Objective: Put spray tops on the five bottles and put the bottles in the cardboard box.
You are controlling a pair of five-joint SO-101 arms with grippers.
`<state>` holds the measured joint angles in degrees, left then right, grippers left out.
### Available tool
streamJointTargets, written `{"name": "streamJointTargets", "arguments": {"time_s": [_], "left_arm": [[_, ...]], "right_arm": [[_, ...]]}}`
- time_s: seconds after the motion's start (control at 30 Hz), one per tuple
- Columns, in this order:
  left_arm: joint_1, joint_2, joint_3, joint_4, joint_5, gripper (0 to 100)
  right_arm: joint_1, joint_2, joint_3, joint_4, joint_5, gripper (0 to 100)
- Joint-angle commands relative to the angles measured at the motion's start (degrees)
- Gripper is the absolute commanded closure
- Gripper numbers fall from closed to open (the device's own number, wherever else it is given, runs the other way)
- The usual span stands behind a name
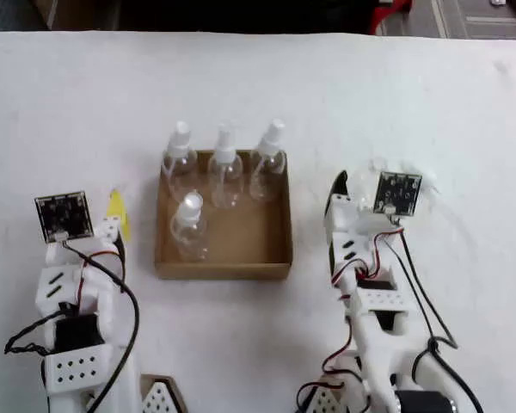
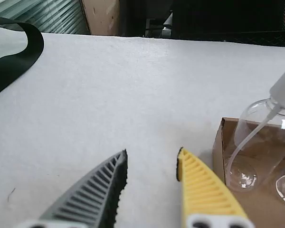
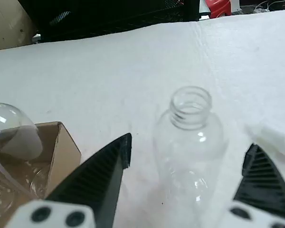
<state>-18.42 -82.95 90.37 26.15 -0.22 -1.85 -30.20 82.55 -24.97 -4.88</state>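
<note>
Now we see four capped spray bottles [image 1: 225, 176] in the cardboard box [image 1: 224, 262] on our white worktop [image 1: 86, 103]. Right of the box, our right tool [image 3: 190, 143] is spread wide either side of an uncapped bottle [image 3: 192, 118]. Left of the box, our left tool [image 2: 152, 154] gapes, holding nothing. Beyond the worktop's far edge the room is dark.

We log left arm [image 1: 73, 292] and right arm [image 1: 365, 292] side by side, both pointing forward. On the left gripper [image 2: 152, 152], grey and yellow fingers [image 2: 204, 190] stand parted; on the right gripper [image 3: 190, 142], black fingers [image 3: 95, 175] spread wider.
</note>
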Motion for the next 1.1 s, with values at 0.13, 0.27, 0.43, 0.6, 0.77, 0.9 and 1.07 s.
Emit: {"name": "streamJointTargets", "arguments": {"time_s": [0.13, 0.27, 0.43, 0.6, 0.77, 0.9, 1.07], "left_arm": [[0.4, -0.66, -1.93, -1.49, 0.09, 83], [0.4, -0.66, -1.93, -1.49, 0.09, 83], [0.4, -0.66, -1.93, -1.49, 0.09, 83], [0.4, -0.66, -1.93, -1.49, 0.09, 83], [0.4, -0.66, -1.93, -1.49, 0.09, 83], [0.4, -0.66, -1.93, -1.49, 0.09, 83], [0.4, -0.66, -1.93, -1.49, 0.09, 83]], "right_arm": [[0.22, -4.7, 0.97, 0.04, 0.26, 67.2], [0.48, -4.97, 0.97, 0.04, 0.26, 67.2], [4.44, -5.32, 0.7, -0.13, 0.18, 67.3], [6.81, -9.01, 0.97, 1.54, 0.26, 67.3], [6.99, -19.21, 0.79, 13.76, 0.7, 67.3], [8.22, -25.89, 0.97, 21.58, 0.44, 67.3], [7.25, -28.26, -0.44, 26.77, 0.97, 67.3]]}}
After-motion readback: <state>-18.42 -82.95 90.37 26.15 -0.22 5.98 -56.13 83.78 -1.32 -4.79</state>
